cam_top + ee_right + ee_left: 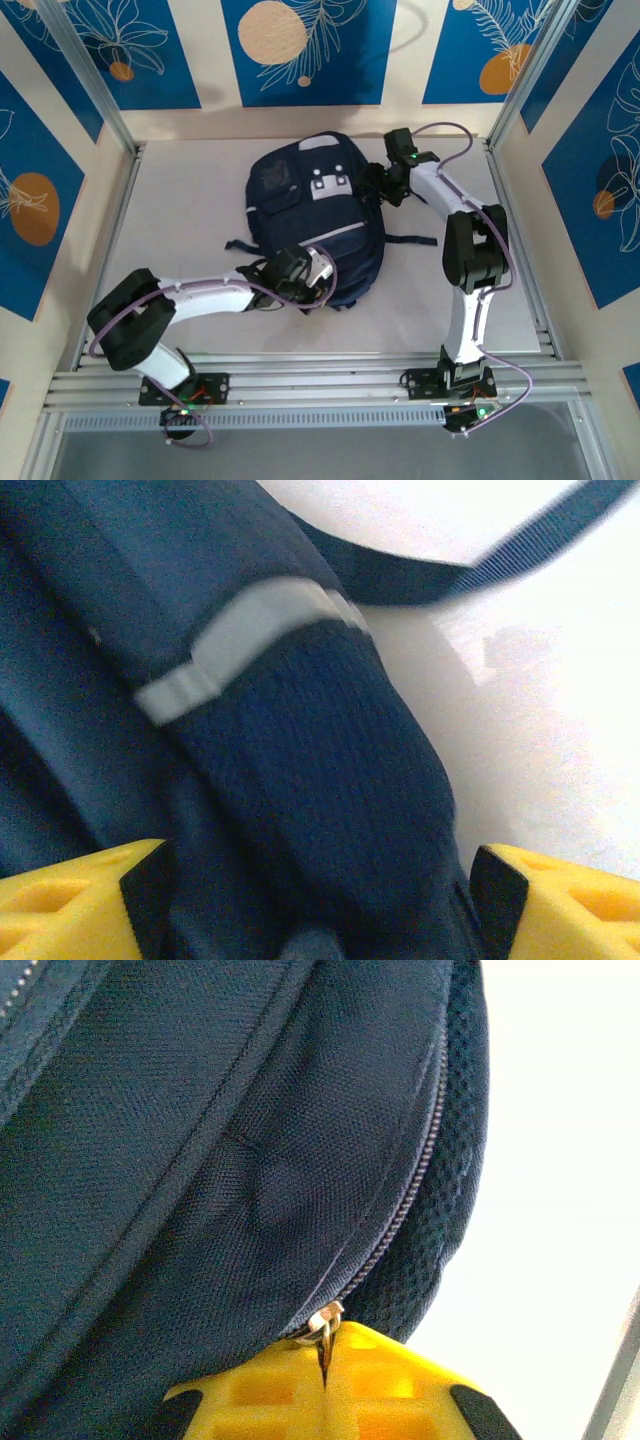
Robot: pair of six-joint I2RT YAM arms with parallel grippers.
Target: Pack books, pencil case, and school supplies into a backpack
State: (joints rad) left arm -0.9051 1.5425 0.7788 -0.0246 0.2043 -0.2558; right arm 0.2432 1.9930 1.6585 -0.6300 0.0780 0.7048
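The left gripper (325,1362) was clamped shut, its yellow fingers (260,1395) meeting on the metal zip pull (322,1322) of the backpack (315,220). In the top view that gripper (303,274) sat at the backpack's near end. The right gripper (320,895) stood with its jaws wide apart, astride a padded mesh ridge of the backpack that filled the gap between the black pads (148,890). Whether those pads touched the fabric was too blurred to tell. From above, this gripper (384,186) lay against the backpack's far right side. The top view took in the whole backpack, lying flat in the middle of the white table (180,200) with its white patch (330,185) facing up and dark straps trailing off both sides. The left wrist view, close in, showed the zip's teeth (405,1200) running closed along the curved seam above the pull. The right wrist view showed a pale grey stripe (250,630) across the navy cloth and a strap (470,570) lying on the table beyond the backpack. What the backpack held was hidden behind its fabric.
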